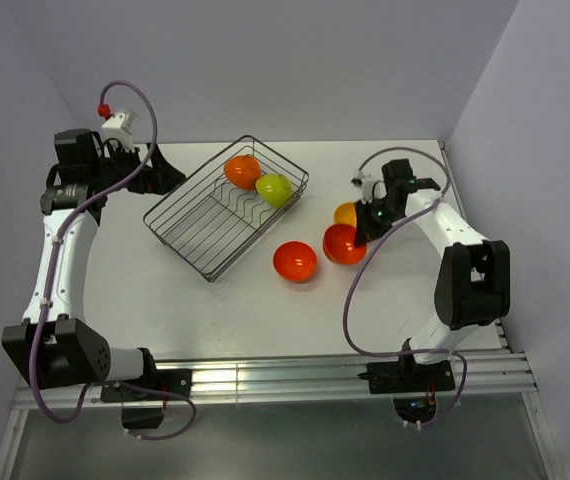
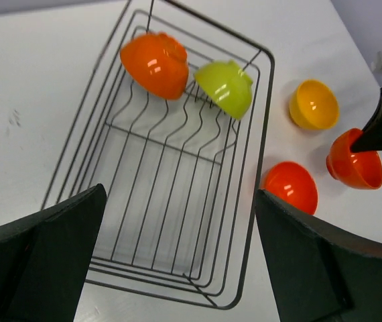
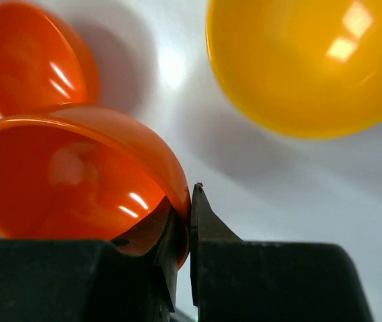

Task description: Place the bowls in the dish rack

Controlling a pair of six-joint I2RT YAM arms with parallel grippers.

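**Ana:** Orange and green first. Where are they?

**Ben:** The orange bowl (image 1: 242, 171) and the green bowl (image 1: 273, 189) are both inside the wire rack (image 1: 179, 247), at its far end, upper middle of the overhead view. Each lies tipped on its side against the wavy dividers. They are just beside each other, and in the left wrist view their edges seem to meet.

**Ana:** And the other three?

**Ben:** They are on the table (image 1: 165, 300), right of the rack. The loose red bowl (image 1: 295, 261) sits upright near the centre of the overhead view, close to the rack's right edge. The yellow bowl (image 1: 345, 213) is further right, partly hidden by the right arm.

**Ana:** The last one?

**Ben:** The tilted red bowl (image 3: 64, 174) is just below the yellow one. The right gripper (image 3: 189, 201) is clamped on its rim, one finger inside and one outside. I cannot tell whether its base touches the table.

**Ana:** And the left side?

**Ben:** The left gripper (image 2: 179, 201) is at the upper left, beside the rack's left corner. Its jaws are spread wide with nothing between them, and its camera looks down on the rack's bare near end.
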